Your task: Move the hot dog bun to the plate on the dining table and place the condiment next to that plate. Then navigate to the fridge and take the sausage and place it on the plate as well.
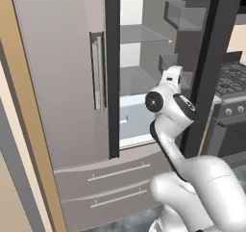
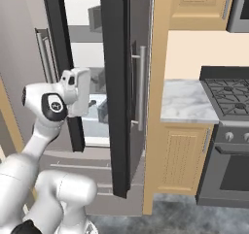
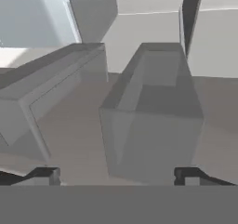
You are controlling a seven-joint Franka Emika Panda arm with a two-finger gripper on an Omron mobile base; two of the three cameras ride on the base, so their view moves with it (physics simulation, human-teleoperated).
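I cannot make out the sausage anywhere among the grey shelves and bins, so which way it lies from my jaws, and how its length runs, I cannot tell. My gripper [image 3: 116, 176] reaches into the open fridge [image 1: 144, 82], facing a door bin [image 3: 151, 121] (translucent, seemingly bare). My jaws stand wide, holding nothing.

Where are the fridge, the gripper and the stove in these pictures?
fridge [image 1: 62, 82]: left base view, on its closed grey left door.
gripper [image 3: 116, 176]: hand view, midway between its two wide-apart dark fingertips.
stove [image 2: 228, 94]: right base view, on its black burner grates.
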